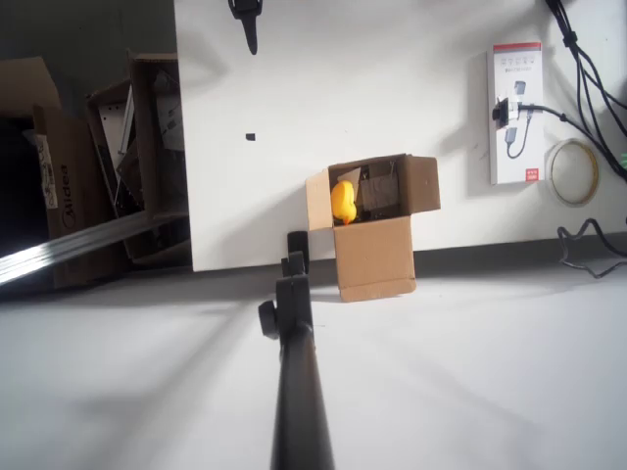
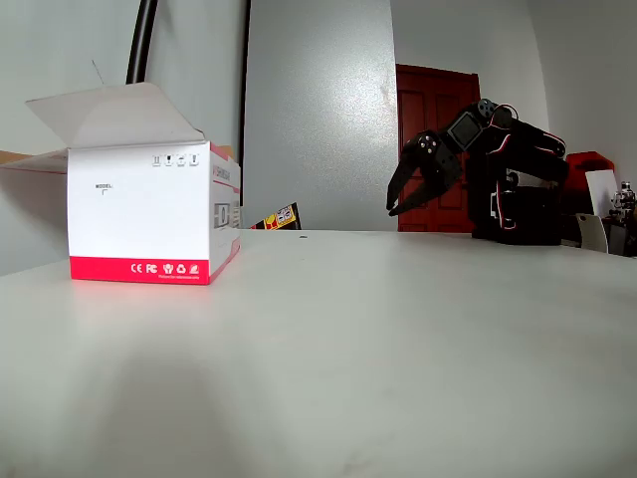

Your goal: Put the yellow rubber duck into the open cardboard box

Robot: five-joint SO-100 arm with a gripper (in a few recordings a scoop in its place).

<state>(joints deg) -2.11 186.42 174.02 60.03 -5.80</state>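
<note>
The yellow rubber duck (image 1: 343,202) lies inside the open cardboard box (image 1: 377,257), against its left wall. The box stands with its flaps spread near the lower edge of the white table (image 1: 323,108) in the overhead view. My gripper (image 1: 249,29) hangs at the top edge of that view, far from the box. In the fixed view the black arm sits folded at the right, and the gripper (image 2: 406,199) points down above the table with its jaws shut and nothing between them.
A white-and-red product box (image 1: 516,113) (image 2: 149,214) lies at the table's right in the overhead view, beside a tape roll (image 1: 573,171) and black cables (image 1: 588,59). Darker brown cartons (image 1: 127,157) with metal parts stand off the left edge. A black pole (image 1: 294,382) rises in the foreground.
</note>
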